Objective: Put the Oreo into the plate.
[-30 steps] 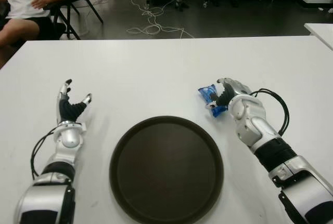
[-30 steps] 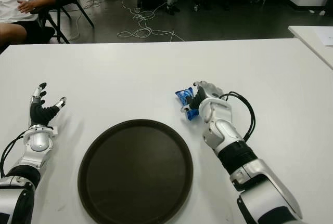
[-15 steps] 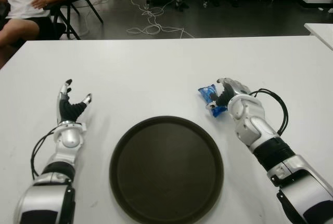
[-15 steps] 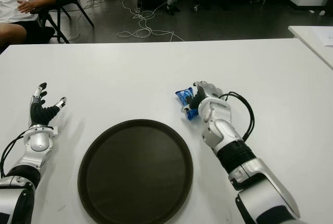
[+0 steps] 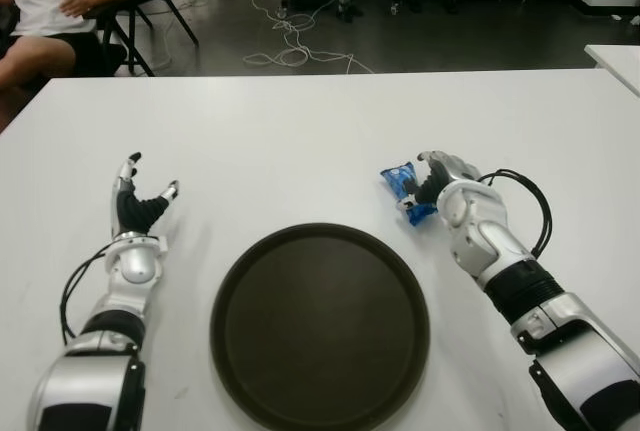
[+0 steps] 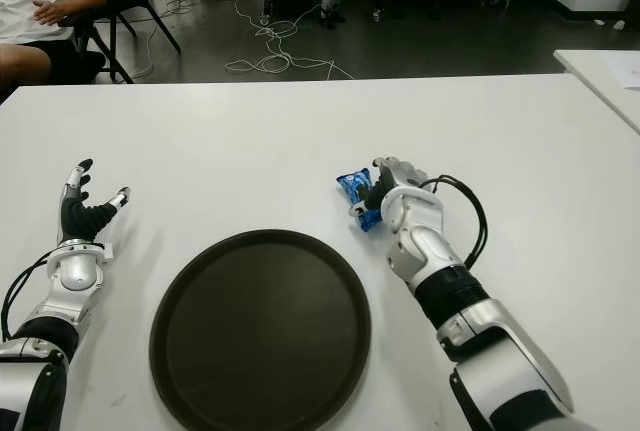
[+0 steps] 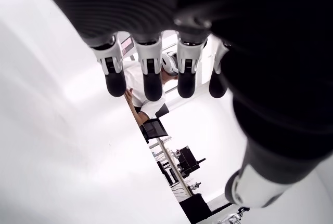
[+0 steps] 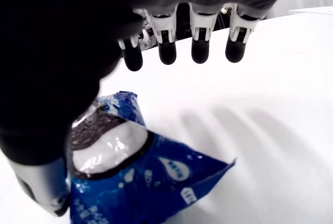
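Oreo pack (image 8: 140, 180) on worktop (image 5: 300, 141) under right hand (image 5: 440, 179); fingers (image 8: 200, 47) spread over it, not closed. Plate (image 5: 320, 326) near, wrist-side, bare. Left hand (image 5: 135, 206) idle, spread. Grasp, lift, drop all pending.

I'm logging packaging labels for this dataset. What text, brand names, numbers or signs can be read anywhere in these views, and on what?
None can be read.
Blue Oreo packet under the right hand: small white print and an oval logo, too blurred to read.
Plate, table: no markings.
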